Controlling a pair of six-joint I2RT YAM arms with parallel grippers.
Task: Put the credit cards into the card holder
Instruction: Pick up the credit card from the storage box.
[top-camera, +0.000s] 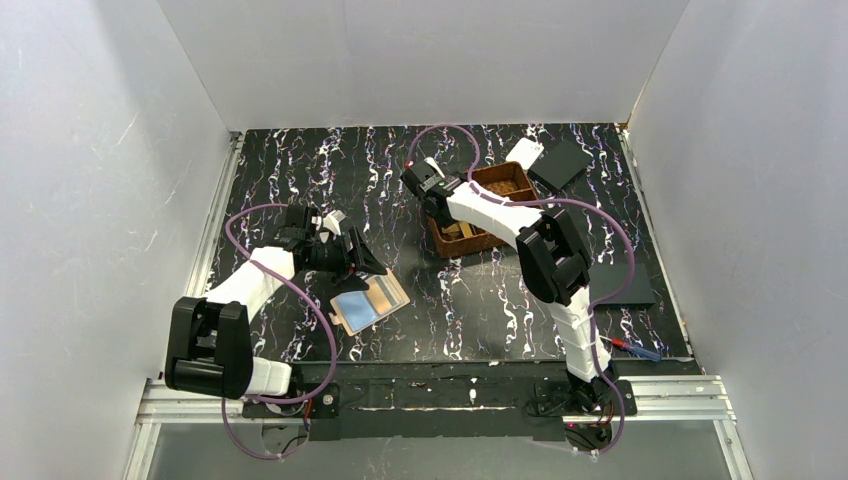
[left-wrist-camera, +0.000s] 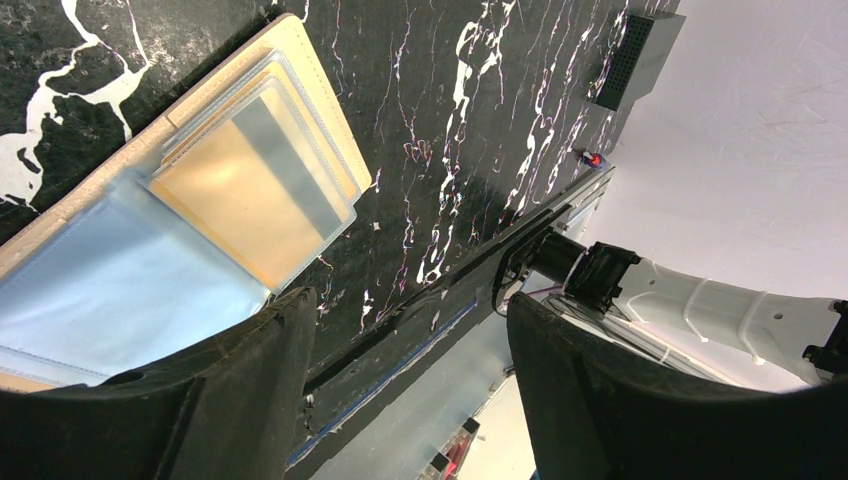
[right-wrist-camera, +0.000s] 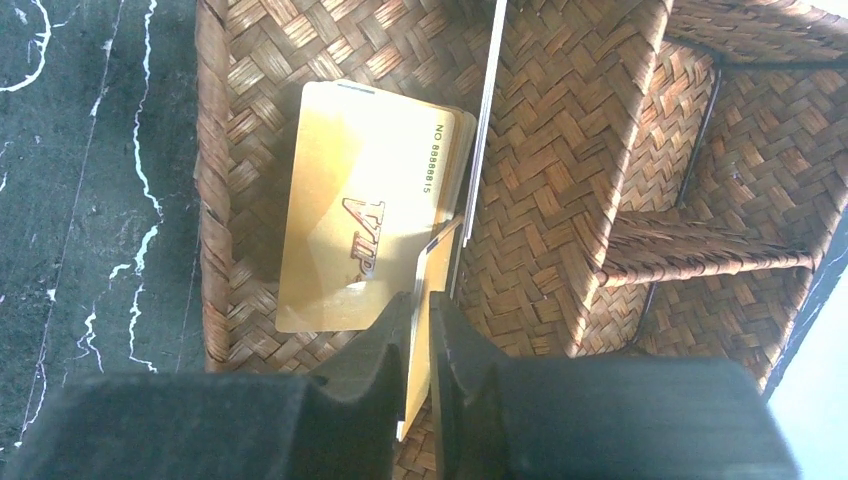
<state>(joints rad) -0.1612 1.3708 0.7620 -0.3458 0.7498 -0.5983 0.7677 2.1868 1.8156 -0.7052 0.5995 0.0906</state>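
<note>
– Right gripper (right-wrist-camera: 420, 318) first: we log it nearly shut, pinching one credit card (right-wrist-camera: 433, 255) on edge, down in the end compartment of the woven basket (right-wrist-camera: 540, 150).
– Agreed. Now by size. Table (top-camera: 300, 170): black, marbled. The basket sits far centre; the card holder (top-camera: 368, 303) lies open and flat by the left arm, well apart from the basket.
– Why open and flat? We judge so its slots face up for loading. Left gripper (left-wrist-camera: 410, 305) hangs over it, jaws wide, holding nothing, probably ready to steady it.
– Smallest last: the other cards, a gold VIP card (right-wrist-camera: 360, 210) topmost, lie flat in that same compartment. Edge grip, we think, because thin cards offer no other purchase. One golden card (left-wrist-camera: 240, 190) seems already slotted.
</note>
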